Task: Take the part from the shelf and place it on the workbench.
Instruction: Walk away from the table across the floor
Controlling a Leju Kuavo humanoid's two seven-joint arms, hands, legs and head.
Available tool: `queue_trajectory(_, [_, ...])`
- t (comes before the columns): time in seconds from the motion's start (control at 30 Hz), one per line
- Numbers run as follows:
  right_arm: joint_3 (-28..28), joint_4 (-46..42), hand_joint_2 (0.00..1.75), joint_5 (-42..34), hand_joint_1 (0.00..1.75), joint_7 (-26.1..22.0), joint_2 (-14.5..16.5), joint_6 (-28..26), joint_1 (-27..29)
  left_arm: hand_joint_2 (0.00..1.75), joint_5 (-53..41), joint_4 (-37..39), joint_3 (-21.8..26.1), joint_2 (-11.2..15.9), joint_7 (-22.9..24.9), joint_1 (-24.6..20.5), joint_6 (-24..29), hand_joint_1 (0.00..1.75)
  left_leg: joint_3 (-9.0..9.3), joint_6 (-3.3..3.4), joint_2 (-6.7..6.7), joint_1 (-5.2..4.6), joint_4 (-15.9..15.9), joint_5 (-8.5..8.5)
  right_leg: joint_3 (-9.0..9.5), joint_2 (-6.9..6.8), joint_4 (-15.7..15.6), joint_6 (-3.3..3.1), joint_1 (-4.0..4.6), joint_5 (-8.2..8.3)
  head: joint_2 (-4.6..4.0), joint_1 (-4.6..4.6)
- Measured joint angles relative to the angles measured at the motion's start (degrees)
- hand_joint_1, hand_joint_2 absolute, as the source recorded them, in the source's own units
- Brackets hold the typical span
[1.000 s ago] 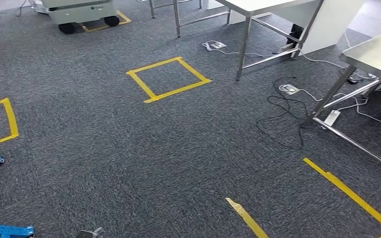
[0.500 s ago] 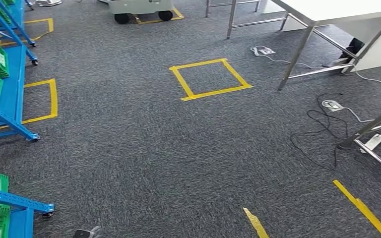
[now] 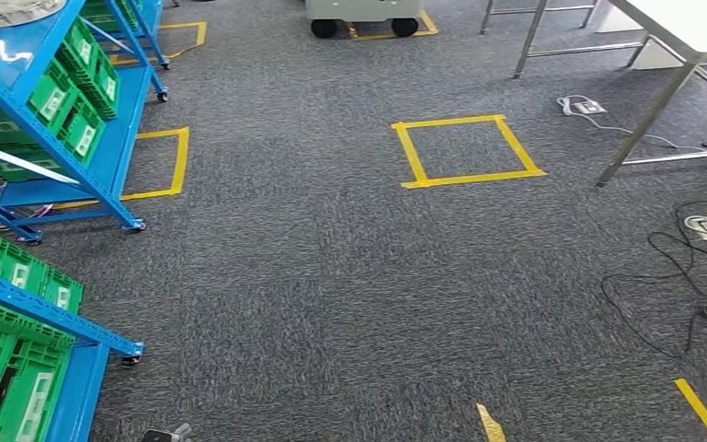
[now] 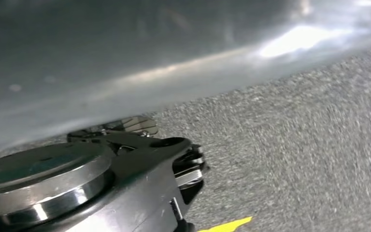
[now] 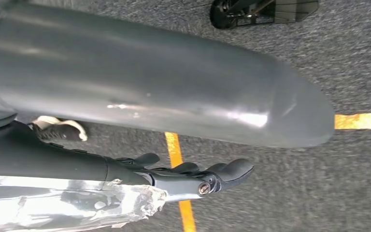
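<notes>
I see the blue shelf (image 3: 127, 129) at 9 o'clock in the head view, with green bins (image 3: 78, 129) tilted on its tiers. A second blue rack (image 3: 46, 318) with more bins sits at 8 o'clock. I cannot tell which bin holds the part; their contents are hidden from me.

A yellow tape square (image 3: 469, 179) lies on the grey carpet at 1 o'clock. The white worktop (image 3: 700, 23) stands at 2 o'clock on steel legs, well apart from the shelf, and black cables (image 3: 663, 276) trail at 3 o'clock.

My right hand (image 5: 164, 82) hangs over the carpet with nothing in it, its dark fingers (image 5: 232, 170) clear of the thumb. My left hand (image 4: 140, 43) is dark, and I cannot tell how its fingers lie.
</notes>
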Motion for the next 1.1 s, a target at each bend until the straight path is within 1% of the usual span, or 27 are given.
queue_trajectory(0.07, [0.0,0.0,0.00,0.0,0.00,0.0,0.0,0.0,0.0,0.00,0.0,0.0,0.0,0.0,0.0,-0.1,0.0,0.00,4.19,0.55,2.66,-0.48,-7.7,2.74,0.32,-1.19,0.0,0.41,0.18,-0.50,0.00,-0.02])
queue_trajectory(0.13, [0.0,0.0,0.00,0.1,0.00,0.0,0.0,0.0,-0.1,0.00,0.0,-0.1,0.0,0.0,0.0,-0.3,0.0,0.00,5.91,1.21,4.49,-1.07,-11.2,2.87,0.41,-2.38,0.0,1.00,0.43,-1.01,0.00,0.04])
queue_trajectory(0.2, [0.0,0.0,0.00,0.1,0.00,0.0,0.0,0.0,-0.2,0.00,0.0,-0.2,0.0,0.1,0.0,-0.2,0.0,0.00,5.92,1.87,3.50,-1.17,-11.6,2.79,1.02,-3.55,-0.2,1.53,0.45,-1.38,0.00,0.07])
queue_trajectory(0.23, [0.0,0.0,0.00,0.2,0.00,0.0,0.0,0.0,-0.2,0.00,0.0,-0.2,0.0,0.1,0.0,-0.1,0.0,0.00,6.04,2.22,2.85,-1.08,-11.8,2.90,1.17,-3.06,0.1,1.79,0.37,-1.85,0.00,0.15])
queue_trajectory(0.27, [0.0,0.0,0.00,0.2,0.00,-0.1,0.0,0.0,-0.2,0.00,0.0,-0.2,0.0,0.1,0.0,0.0,0.0,0.00,6.17,2.57,2.13,-0.95,-12.0,3.07,0.81,-1.74,1.5,2.01,0.27,-2.85,0.00,0.27])
queue_trajectory(0.3, [0.0,-0.1,0.00,0.2,0.00,-0.1,0.0,0.0,-0.2,0.00,0.0,-0.2,0.0,0.1,0.0,-0.1,0.0,0.00,6.30,2.89,1.38,-0.79,-12.2,3.22,-0.44,0.00,4.2,2.20,0.17,-4.44,0.00,0.41])
queue_trajectory(0.33, [0.0,-0.1,0.00,0.2,0.00,0.0,0.0,0.0,-0.2,0.00,0.0,-0.3,0.0,0.0,0.0,-0.1,0.0,0.00,6.31,3.06,0.65,-0.79,-12.2,3.25,-2.29,1.83,8.0,2.28,0.11,-6.34,0.00,0.59])
queue_trajectory(0.37, [0.0,-0.1,0.00,0.2,0.00,0.0,0.0,0.0,-0.1,0.00,0.0,-0.3,0.0,0.0,0.0,-0.2,0.0,0.00,6.30,3.18,-0.18,-0.80,-12.2,3.25,-4.52,2.84,12.2,2.32,0.08,-8.08,0.00,0.65])
queue_trajectory(0.4, [0.0,-0.1,0.00,0.2,0.00,0.0,0.0,0.0,-0.1,0.00,0.0,-0.3,0.0,-0.1,0.0,-0.2,-0.1,0.00,6.33,3.24,-0.98,-0.83,-12.2,3.22,-6.51,3.22,15.5,2.35,0.08,-9.01,0.00,0.66])
queue_trajectory(0.43, [0.0,-0.1,0.00,0.3,0.00,0.0,0.0,0.1,0.0,0.00,0.0,-0.3,0.0,-0.1,0.0,-0.2,-0.1,0.00,6.41,3.25,-1.80,-0.85,-12.2,3.18,-7.72,3.35,16.9,2.34,0.08,-8.71,0.00,0.64])
queue_trajectory(0.47, [0.0,-0.1,0.00,0.3,0.00,0.0,0.0,0.1,0.0,0.00,0.0,-0.3,0.0,-0.1,0.0,-0.1,-0.1,0.00,6.54,3.23,-2.67,-0.85,-12.2,3.12,-7.85,3.45,16.0,2.30,0.06,-7.14,0.00,0.65])
queue_trajectory(0.5, [0.0,-0.1,0.00,0.3,0.00,0.0,0.0,0.1,0.0,0.00,0.0,-0.3,0.1,-0.1,0.0,-0.1,-0.1,0.00,6.74,3.15,-3.53,-0.83,-12.2,3.05,-6.90,3.77,12.9,2.24,0.01,-4.65,0.00,0.63])
queue_trajectory(0.57, [0.0,-0.1,0.00,0.4,0.00,-0.1,0.0,0.1,-0.1,0.00,0.0,-0.3,0.1,-0.2,0.0,-0.1,-0.1,0.00,6.98,2.81,-5.12,-0.82,-12.1,2.83,-3.84,6.47,4.9,2.09,-0.29,-0.31,0.00,0.69])
queue_trajectory(0.6, [-0.1,-0.2,0.00,0.5,0.00,-0.1,0.0,0.2,-0.1,0.00,0.0,-0.3,0.1,-0.2,0.0,-0.2,-0.1,0.00,6.88,2.55,-5.79,-0.82,-12.0,2.80,-2.64,7.74,2.3,1.99,-0.43,0.65,0.00,0.70])
queue_trajectory(0.63, [-0.1,-0.2,0.00,0.6,0.00,0.0,0.0,0.3,-0.1,0.00,0.0,-0.3,0.1,-0.2,0.0,-0.2,-0.1,0.00,6.67,2.25,-6.44,-0.77,-11.9,2.84,-2.05,8.67,1.0,1.82,-0.48,0.84,0.00,0.72])
queue_trajectory(0.67, [-0.1,-0.2,0.00,0.6,0.00,0.0,0.0,0.3,-0.1,0.00,0.0,-0.3,0.1,-0.2,0.0,-0.1,-0.1,0.00,6.42,1.92,-7.09,-0.69,-11.9,2.97,-1.85,8.64,0.8,1.58,-0.41,0.76,0.00,0.71])
queue_trajectory(0.7, [-0.1,-0.2,0.00,0.7,0.00,0.0,0.1,0.3,-0.1,0.00,0.0,-0.3,0.1,-0.2,0.0,0.0,-0.1,0.00,6.22,1.56,-7.68,-0.54,-12.0,3.07,-1.69,7.93,0.7,1.25,-0.37,0.89,0.00,0.70])
queue_trajectory(0.73, [-0.1,-0.2,0.00,0.7,0.00,-0.1,0.1,0.3,-0.1,0.00,0.0,-0.3,0.1,-0.2,0.0,0.1,-0.1,0.00,6.04,1.26,-7.39,-0.49,-11.8,2.89,-1.60,7.24,0.6,0.87,-0.36,1.02,0.00,0.66])
queue_trajectory(0.8, [-0.2,-0.3,0.00,0.8,0.00,-0.1,0.1,0.3,-0.1,0.00,0.0,-0.3,0.1,-0.1,0.0,0.1,-0.1,0.00,4.58,0.71,-4.73,-0.54,-8.7,0.84,-1.32,5.56,0.1,0.14,-0.44,1.18,0.00,0.30])
queue_trajectory(0.83, [-0.2,-0.3,0.00,0.8,0.00,-0.1,0.1,0.3,0.0,0.00,0.0,-0.3,0.1,-0.1,0.0,0.0,-0.1,0.00,2.97,0.49,-2.88,-0.52,-5.4,-1.00,-1.22,4.63,0.0,-0.11,-0.38,1.13,0.00,0.13])
queue_trajectory(0.87, [-0.3,-0.4,0.00,0.9,0.00,-0.2,0.1,0.3,0.0,0.00,0.0,-0.4,0.1,-0.1,0.0,-0.2,-0.1,0.00,0.96,0.25,-1.70,-0.41,-1.3,-2.89,-1.19,3.65,0.0,-0.27,-0.29,1.02,0.00,-0.01])
queue_trajectory(0.9, [-0.4,-0.4,0.00,0.9,0.00,-0.2,0.1,0.3,0.0,0.00,0.0,-0.4,0.1,-0.1,0.0,-0.2,-0.1,0.00,-0.85,0.05,-1.10,-0.27,2.3,-4.21,-1.15,2.68,0.0,-0.34,-0.21,0.90,0.00,0.00])
queue_trajectory(0.93, [-0.4,-0.4,0.00,0.9,0.00,-0.2,0.1,0.3,0.0,0.00,0.0,-0.4,0.1,-0.2,0.0,-0.1,-0.1,0.00,-1.89,-0.08,-0.84,-0.13,4.3,-4.50,-1.08,1.82,0.0,-0.35,-0.16,0.78,0.00,0.00])
queue_trajectory(0.97, [-0.5,-0.4,0.00,0.9,0.00,-0.2,0.1,0.3,0.0,0.00,0.0,-0.4,0.1,-0.2,0.0,0.0,-0.1,0.00,-1.78,-0.16,-0.65,-0.02,4.1,-3.60,-0.94,1.06,0.0,-0.32,-0.14,0.63,0.00,-0.01])
queue_trajectory(1.0, [-0.5,-0.4,0.00,0.9,0.00,-0.2,0.1,0.3,0.0,0.00,0.0,-0.4,0.1,-0.2,0.0,0.1,-0.1,0.00,-0.50,-0.13,-0.32,0.05,1.6,-1.76,-0.70,0.36,0.0,-0.25,-0.13,0.45,0.00,-0.02])
queue_trajectory(1.07, [-0.6,-0.4,0.00,1.0,0.00,-0.2,0.1,0.4,-0.1,0.00,0.0,-0.4,0.1,-0.2,0.0,0.1,-0.1,0.00,3.67,0.16,1.85,-0.20,-6.2,2.00,-0.17,-0.93,0.1,0.09,0.02,-0.04,0.00,-0.04])
queue_trajectory(1.1, [-0.7,-0.4,0.00,1.0,0.00,-0.2,0.1,0.4,-0.1,0.00,0.0,-0.4,0.1,-0.2,0.0,0.0,-0.1,0.00,5.25,0.42,2.99,-0.42,-9.2,2.83,0.02,-1.50,0.1,0.37,0.17,-0.34,0.00,-0.02])
